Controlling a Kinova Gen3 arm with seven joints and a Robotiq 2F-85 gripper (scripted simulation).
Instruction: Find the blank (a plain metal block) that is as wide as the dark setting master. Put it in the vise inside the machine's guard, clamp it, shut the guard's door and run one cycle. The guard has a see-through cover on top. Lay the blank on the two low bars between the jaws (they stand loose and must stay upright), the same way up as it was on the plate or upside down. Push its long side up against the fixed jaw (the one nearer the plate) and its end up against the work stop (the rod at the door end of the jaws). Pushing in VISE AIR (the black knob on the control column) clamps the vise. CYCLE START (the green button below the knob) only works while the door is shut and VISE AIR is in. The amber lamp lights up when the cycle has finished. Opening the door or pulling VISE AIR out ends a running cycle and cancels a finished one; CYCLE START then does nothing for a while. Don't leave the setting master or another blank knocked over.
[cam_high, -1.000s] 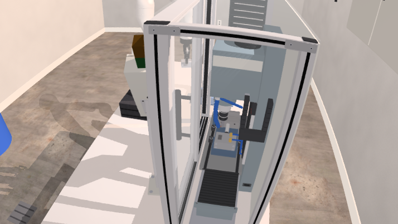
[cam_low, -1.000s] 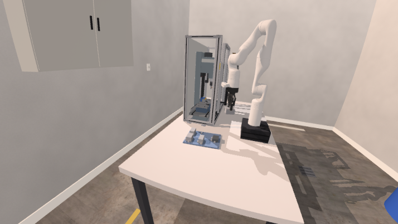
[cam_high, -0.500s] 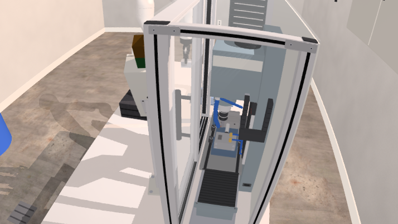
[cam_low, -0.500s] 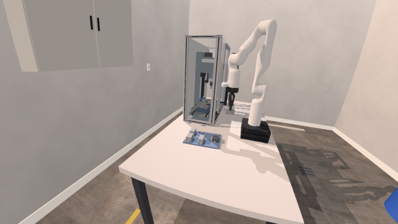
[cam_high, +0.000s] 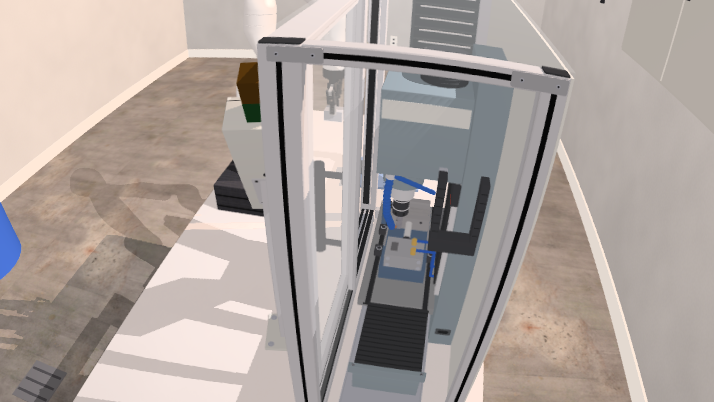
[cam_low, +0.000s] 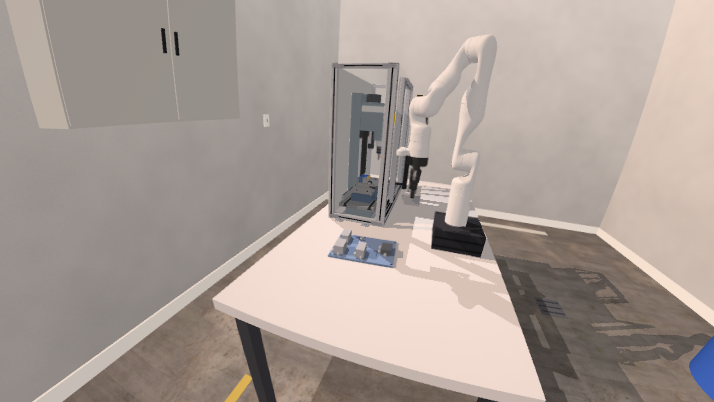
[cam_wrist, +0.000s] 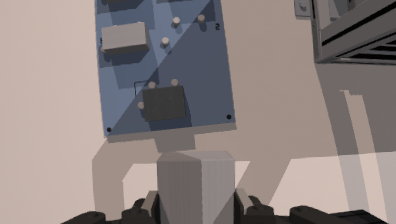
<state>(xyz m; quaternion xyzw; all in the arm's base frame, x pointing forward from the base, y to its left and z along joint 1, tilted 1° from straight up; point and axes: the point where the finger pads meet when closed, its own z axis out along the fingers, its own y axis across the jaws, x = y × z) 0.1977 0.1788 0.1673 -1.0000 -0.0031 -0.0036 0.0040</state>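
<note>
Our hand (cam_high: 331, 105) (cam_low: 413, 194) (cam_wrist: 196, 205) is closed around a pale metal blank (cam_high: 333, 115) (cam_wrist: 181, 189), above the table (cam_low: 350, 300) between the guard (cam_high: 295, 200) (cam_low: 386, 150) and the arm-side long edge. We see the dark setting master (cam_low: 386, 247) (cam_wrist: 165, 103) on the blue plate (cam_low: 372, 258) (cam_wrist: 212, 95).

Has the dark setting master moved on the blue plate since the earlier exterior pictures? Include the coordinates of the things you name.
No. In the exterior view, the dark setting master (cam_low: 386, 248) (cam_wrist: 165, 103) keeps its place on the blue plate (cam_low: 373, 256) (cam_wrist: 210, 90).
</note>
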